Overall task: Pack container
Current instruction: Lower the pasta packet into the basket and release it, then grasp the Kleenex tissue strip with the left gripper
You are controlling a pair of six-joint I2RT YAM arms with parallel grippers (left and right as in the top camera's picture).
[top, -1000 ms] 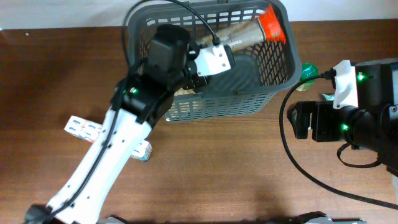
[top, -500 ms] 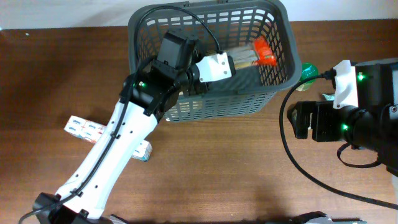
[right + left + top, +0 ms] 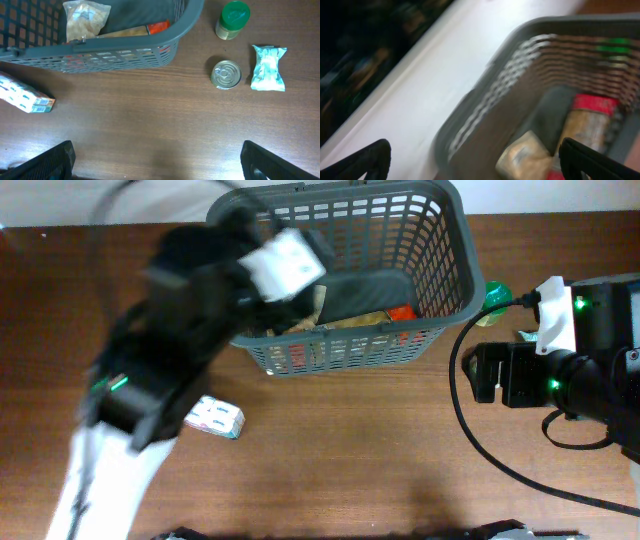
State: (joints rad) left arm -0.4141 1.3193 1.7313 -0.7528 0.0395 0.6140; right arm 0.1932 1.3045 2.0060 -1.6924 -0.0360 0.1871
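Observation:
The container point(image 3: 455, 255) is a dark grey slotted basket at the table's far middle. Inside it lie a long tan packet with a red end point(image 3: 385, 315) and a beige bag point(image 3: 85, 17). My left arm is a blur over the basket's left side. In the left wrist view the left gripper point(image 3: 474, 157) is open and empty above the container point(image 3: 470, 107), with the tan packet point(image 3: 585, 125) and bag point(image 3: 522, 155) below it. My right gripper point(image 3: 157, 155) stands open over bare table, in front of the container point(image 3: 115, 56).
A white and blue box point(image 3: 213, 418) lies on the table left of centre, in front of the basket. Right of the basket stand a green-lidded jar point(image 3: 232, 20) and a tin can point(image 3: 226, 74), with a white-green pouch point(image 3: 268, 67) beside them. The right arm point(image 3: 570, 375) sits at the right edge.
The left gripper has opened and let go of the tan packet, which now lies in the basket. The left arm has swung back to the left. The right arm has not moved.

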